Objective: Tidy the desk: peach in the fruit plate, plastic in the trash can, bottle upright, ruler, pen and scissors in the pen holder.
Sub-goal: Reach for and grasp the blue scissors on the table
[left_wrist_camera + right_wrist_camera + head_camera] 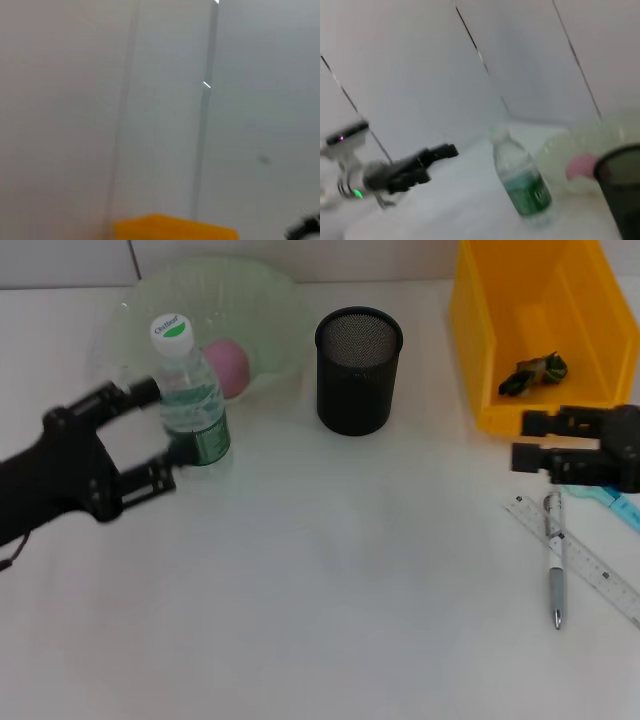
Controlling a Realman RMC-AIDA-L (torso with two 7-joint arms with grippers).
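the peach [227, 367] sits in the pale green fruit plate [275, 300], and a crumpled dark-and-green scrap that looks like the plastic [533, 373] lies inside the yellow trash can [480, 330], so those two jobs appear done. the bottle [190, 395] stands upright on the white desk [330, 580] just in front of the plate, white cap up; the left gripper [157, 430] has its fingers spread wide in the air to the left of the bottle, clear of it. that step looks finished or nearly so. the black mesh pen holder [358, 370] shows nothing standing in it. what is left, by my reading, is the stationery: the ruler [590, 565] and the pen [556, 560] lie crossed on the desk at the right, with a blue object, perhaps the scissors [615, 503], peeking from under the right gripper [520, 440], which hovers above them with jaws apart and nothing between them.
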